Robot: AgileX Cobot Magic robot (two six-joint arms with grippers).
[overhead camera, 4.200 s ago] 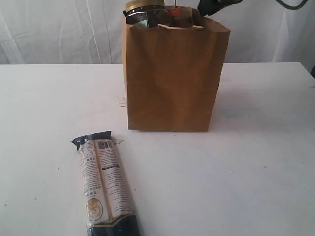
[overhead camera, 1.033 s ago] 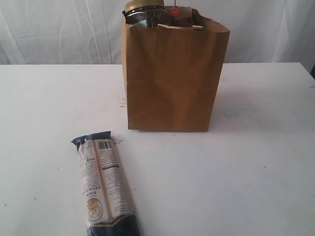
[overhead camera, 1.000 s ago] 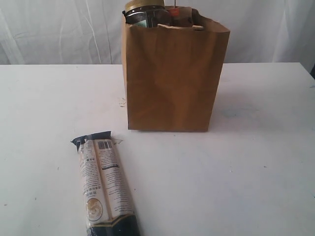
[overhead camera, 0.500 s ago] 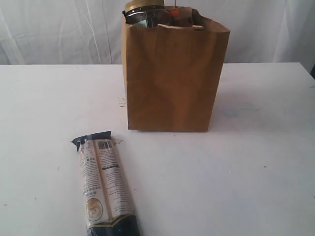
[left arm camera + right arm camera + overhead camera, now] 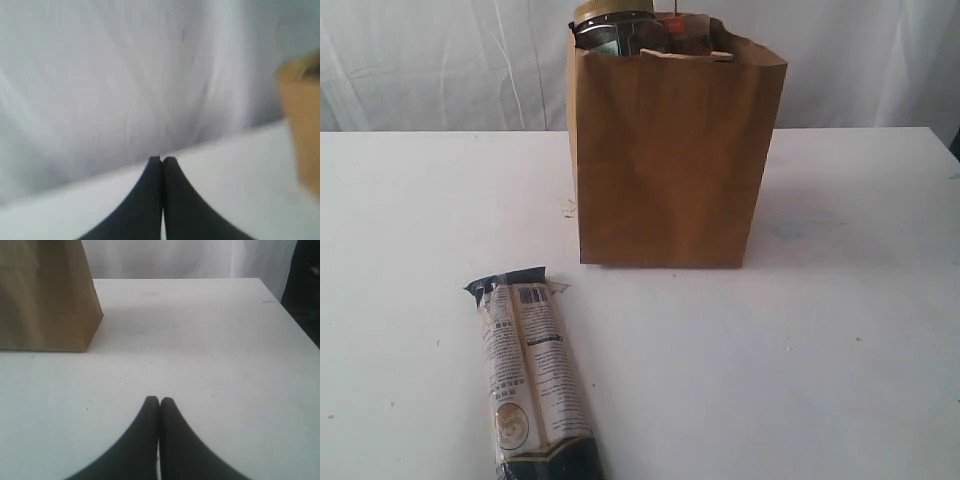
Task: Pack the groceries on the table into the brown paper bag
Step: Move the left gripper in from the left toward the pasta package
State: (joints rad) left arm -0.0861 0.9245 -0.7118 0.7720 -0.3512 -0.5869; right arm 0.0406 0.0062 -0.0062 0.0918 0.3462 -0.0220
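Note:
The brown paper bag [image 5: 670, 160] stands upright at the back middle of the table [image 5: 840, 330]. A yellow-lidded jar [image 5: 612, 22] and other groceries poke out of its top. A long cream-black packet [image 5: 532, 385] lies flat on the table at the front left, apart from the bag. Neither arm shows in the exterior view. My left gripper [image 5: 161, 159] is shut and empty, with the bag's edge [image 5: 302, 125] blurred off to one side. My right gripper [image 5: 159, 400] is shut and empty above bare table, with the bag's lower corner [image 5: 47, 300] some way off.
A white curtain [image 5: 440, 60] hangs behind the table. The table's far right corner and a dark gap [image 5: 305, 300] beyond it show in the right wrist view.
A dark arm part seen above the bag's right side several seconds ago is gone from the exterior view. Over the last second nothing has visibly moved in that view.

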